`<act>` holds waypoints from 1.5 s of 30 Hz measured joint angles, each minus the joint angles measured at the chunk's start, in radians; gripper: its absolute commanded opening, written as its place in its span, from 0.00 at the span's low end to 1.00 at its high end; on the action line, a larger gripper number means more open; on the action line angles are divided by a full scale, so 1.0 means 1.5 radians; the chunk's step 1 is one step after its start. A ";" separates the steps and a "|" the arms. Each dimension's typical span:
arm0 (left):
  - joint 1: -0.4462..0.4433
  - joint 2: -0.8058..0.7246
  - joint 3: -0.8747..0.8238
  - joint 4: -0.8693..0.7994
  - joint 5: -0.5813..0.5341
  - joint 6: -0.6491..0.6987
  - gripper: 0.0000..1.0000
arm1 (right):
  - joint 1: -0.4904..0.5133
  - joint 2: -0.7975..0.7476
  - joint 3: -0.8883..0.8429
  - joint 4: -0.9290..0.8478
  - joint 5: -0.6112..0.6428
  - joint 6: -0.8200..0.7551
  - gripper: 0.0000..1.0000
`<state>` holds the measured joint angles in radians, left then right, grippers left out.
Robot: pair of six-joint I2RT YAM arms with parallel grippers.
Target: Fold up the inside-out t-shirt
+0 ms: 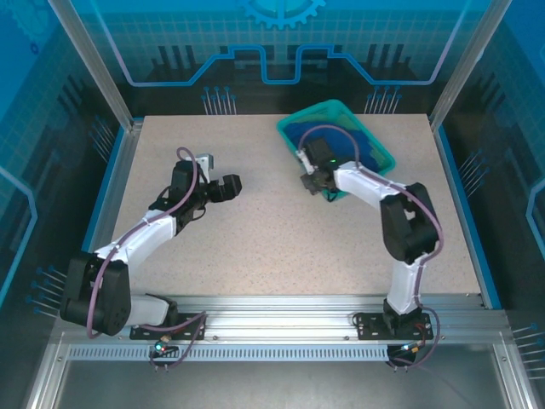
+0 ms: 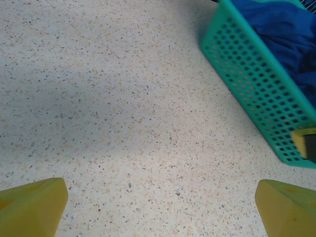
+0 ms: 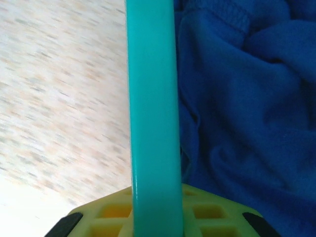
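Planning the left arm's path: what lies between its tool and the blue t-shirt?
Left wrist view: bare speckled tabletop, then the teal perforated plastic basket's wall, with the royal blue cotton t-shirt inside.

Left hand (image 1: 230, 186) wide open

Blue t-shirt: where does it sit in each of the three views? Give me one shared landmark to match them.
Top external: the t-shirt is bunched inside the teal basket, upper right of centre.
Left wrist: top right corner, above the basket's perforated wall.
Right wrist: crumpled across the right half, right of the basket rim.
Shared landmark: the teal basket that holds it.
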<state>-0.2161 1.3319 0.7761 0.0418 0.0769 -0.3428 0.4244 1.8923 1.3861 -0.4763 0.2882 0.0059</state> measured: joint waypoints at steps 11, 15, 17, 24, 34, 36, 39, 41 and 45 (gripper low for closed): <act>-0.009 0.018 -0.001 0.000 0.003 0.000 0.99 | -0.255 -0.045 -0.043 -0.022 0.053 -0.056 0.14; -0.012 0.018 -0.001 0.000 0.006 0.000 0.99 | -0.268 -0.022 -0.014 -0.035 0.068 -0.086 0.15; -0.012 0.018 -0.001 0.000 0.006 0.000 0.99 | -0.272 -0.005 0.008 -0.041 0.083 -0.099 0.16; -0.015 0.019 -0.002 0.000 0.008 0.000 0.99 | -0.307 0.038 0.059 -0.060 0.132 -0.119 0.33; -0.027 0.021 -0.002 -0.001 0.010 0.000 0.99 | -0.318 -0.097 0.005 -0.036 0.022 -0.048 0.80; -0.030 0.021 -0.002 -0.001 0.011 0.000 0.99 | -0.334 -0.147 -0.002 -0.013 -0.013 -0.018 0.82; -0.034 0.021 -0.002 -0.001 0.012 0.000 0.99 | -0.380 -0.155 0.022 0.020 -0.024 0.030 0.84; -0.037 0.021 -0.002 -0.001 0.012 0.000 0.99 | -0.411 -0.125 0.045 0.033 -0.018 0.063 0.85; -0.043 0.021 -0.002 -0.004 0.012 0.000 0.99 | -0.447 -0.020 0.105 0.028 0.009 0.118 0.86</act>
<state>-0.2802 1.3632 0.7734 0.0364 0.0956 -0.3431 -0.2462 1.8629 1.5429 -0.4339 0.3023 0.1829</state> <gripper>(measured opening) 0.989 0.851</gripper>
